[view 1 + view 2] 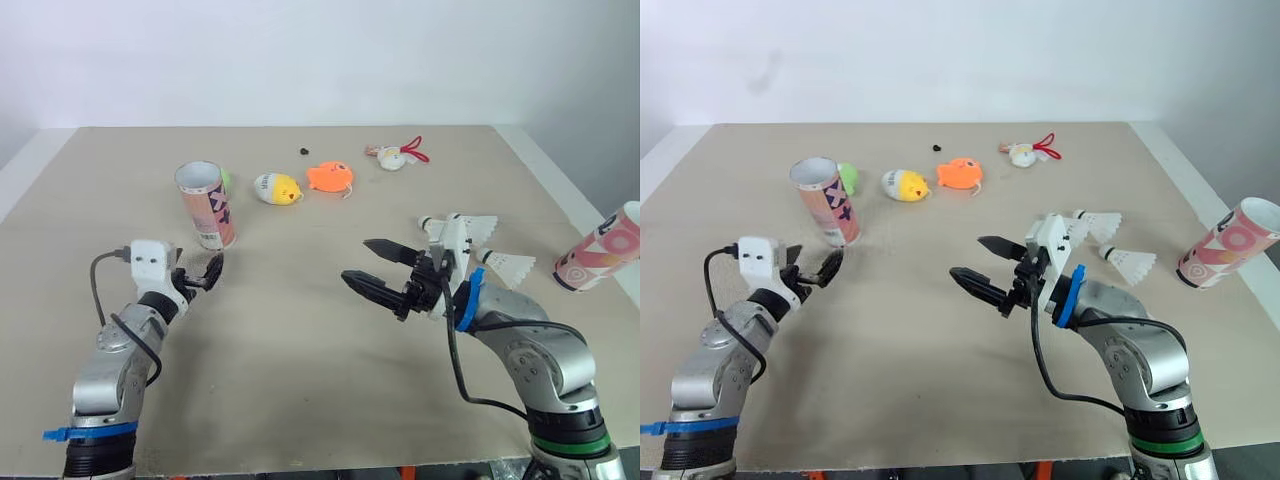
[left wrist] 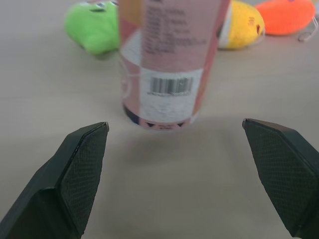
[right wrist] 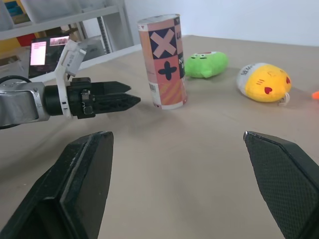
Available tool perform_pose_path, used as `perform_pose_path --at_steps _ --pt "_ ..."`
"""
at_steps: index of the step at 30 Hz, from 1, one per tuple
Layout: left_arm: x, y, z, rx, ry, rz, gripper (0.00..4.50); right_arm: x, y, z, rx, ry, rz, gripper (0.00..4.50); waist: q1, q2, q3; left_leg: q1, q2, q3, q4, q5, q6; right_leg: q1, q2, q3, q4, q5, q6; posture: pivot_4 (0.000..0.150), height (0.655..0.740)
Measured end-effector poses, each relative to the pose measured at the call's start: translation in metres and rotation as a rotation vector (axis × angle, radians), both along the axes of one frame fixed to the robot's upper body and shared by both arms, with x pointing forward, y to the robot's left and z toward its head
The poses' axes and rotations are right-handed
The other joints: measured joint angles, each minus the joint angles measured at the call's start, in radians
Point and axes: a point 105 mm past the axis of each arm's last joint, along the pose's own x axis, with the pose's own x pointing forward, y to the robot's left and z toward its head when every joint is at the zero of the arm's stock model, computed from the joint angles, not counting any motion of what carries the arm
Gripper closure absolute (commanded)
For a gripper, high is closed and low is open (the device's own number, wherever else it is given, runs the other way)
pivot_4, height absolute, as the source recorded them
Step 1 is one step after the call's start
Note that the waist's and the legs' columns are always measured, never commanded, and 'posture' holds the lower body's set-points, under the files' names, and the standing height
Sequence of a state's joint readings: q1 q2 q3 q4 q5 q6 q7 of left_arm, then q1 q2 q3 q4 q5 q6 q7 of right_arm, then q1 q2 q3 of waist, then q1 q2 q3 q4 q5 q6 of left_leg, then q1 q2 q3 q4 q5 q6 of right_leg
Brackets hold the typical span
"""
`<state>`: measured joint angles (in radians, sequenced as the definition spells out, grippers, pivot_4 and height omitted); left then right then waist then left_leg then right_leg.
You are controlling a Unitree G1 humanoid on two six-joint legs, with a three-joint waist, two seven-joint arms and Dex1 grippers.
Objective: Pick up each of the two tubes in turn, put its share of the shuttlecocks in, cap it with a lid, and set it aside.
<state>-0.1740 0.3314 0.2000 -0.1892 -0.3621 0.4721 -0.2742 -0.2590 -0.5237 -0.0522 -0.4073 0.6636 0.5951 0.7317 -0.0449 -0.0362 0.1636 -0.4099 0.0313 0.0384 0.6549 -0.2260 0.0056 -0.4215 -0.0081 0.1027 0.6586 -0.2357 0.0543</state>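
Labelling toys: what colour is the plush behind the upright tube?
Green plush; the right wrist view shows it best.

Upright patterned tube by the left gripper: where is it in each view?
Left eye view: upright tube, left half, just beyond left gripper.
Right eye view: upright tube, left half again.
Left wrist view: upright tube ahead of left gripper, barcode facing.
Right wrist view: upright tube next to green plush.
Shared landmark: yellow plush.

1. A beige table (image 1: 300, 330) is stretching across the room.
2. A plain white wall (image 1: 300, 60) is rising behind the table's far edge.
3. Pale shelving (image 3: 75, 20) is standing beyond the table's left side, and a small screen (image 3: 39, 52) is glowing pink on it.
4. Soft, even light is falling over the table.
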Motion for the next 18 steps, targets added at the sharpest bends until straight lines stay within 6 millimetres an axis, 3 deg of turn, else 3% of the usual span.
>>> perform_pose_path --at_steps 4,10,18 --pt "0.026 0.012 0.005 0.037 0.013 0.017 0.0 -0.002 -0.003 -0.003 -0.001 0.006 -0.025 0.04 0.001 -0.001 0.001 -0.001 0.0 -0.001 0.0 0.001 0.0 0.0 0.001 -0.003 0.0 0.001 -0.002 0.15 0.74" --pt "0.049 0.015 0.008 0.039 0.021 0.032 0.0 -0.002 -0.012 -0.003 -0.019 0.001 -0.067 0.04 0.002 -0.002 0.001 -0.003 0.0 -0.001 0.0 0.001 -0.001 -0.001 0.0 -0.003 -0.001 0.002 -0.003 0.15 0.74" --pt "0.068 0.001 0.008 0.048 0.021 -0.03 0.0 -0.004 -0.017 0.002 -0.02 -0.01 -0.086 0.04 0.002 -0.002 0.001 -0.006 0.0 -0.002 0.0 0.0 -0.001 -0.002 0.0 -0.005 -0.004 0.005 -0.006 0.15 0.74"
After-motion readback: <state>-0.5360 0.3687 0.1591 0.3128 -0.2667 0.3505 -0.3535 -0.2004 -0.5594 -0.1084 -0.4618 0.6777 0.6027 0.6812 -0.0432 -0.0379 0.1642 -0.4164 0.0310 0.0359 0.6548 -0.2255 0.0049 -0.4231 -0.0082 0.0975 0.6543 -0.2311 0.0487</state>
